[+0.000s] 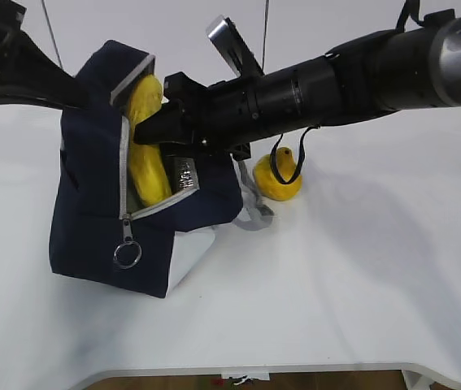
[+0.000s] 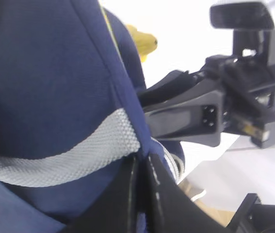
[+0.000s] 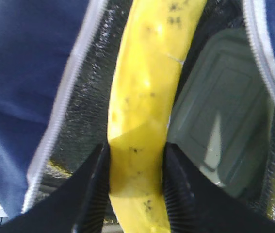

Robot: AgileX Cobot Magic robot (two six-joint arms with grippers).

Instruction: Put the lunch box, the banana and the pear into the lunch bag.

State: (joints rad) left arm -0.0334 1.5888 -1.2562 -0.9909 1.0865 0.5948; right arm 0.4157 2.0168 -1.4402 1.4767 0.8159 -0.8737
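Lunch bag (image 1: 100, 211) stands on the white table (image 1: 360, 292) at about 9 o'clock of the exterior view, navy fabric, white lower panel, front flap unzipped. Grey zipper runs down the opening; metal ring pull (image 1: 127, 255) hangs at its lower end.

Banana (image 1: 147, 146) stands nearly upright in the opening, top end poking above the rim. Right wrist view: right gripper (image 3: 136, 194) is clamped on the banana's lower part, one black finger against each side, silver foil lining behind.

Lunch box (image 3: 219, 131) already inside the bag, pale green lid facing the opening, at 3 o'clock of the banana in the right wrist view, touching or just beside it.

Pear (image 1: 277, 177) sits on the table outside the bag, at 3 o'clock of it, just beside a grey webbing handle (image 1: 253, 213) lying on the tabletop.

Left gripper (image 2: 139, 194) pinches the bag's navy fabric at an upper edge, fingers closed on it beside a grey webbing strap (image 2: 59, 160). In the exterior view the left arm (image 1: 19, 69) meets the bag's top at 10 o'clock.
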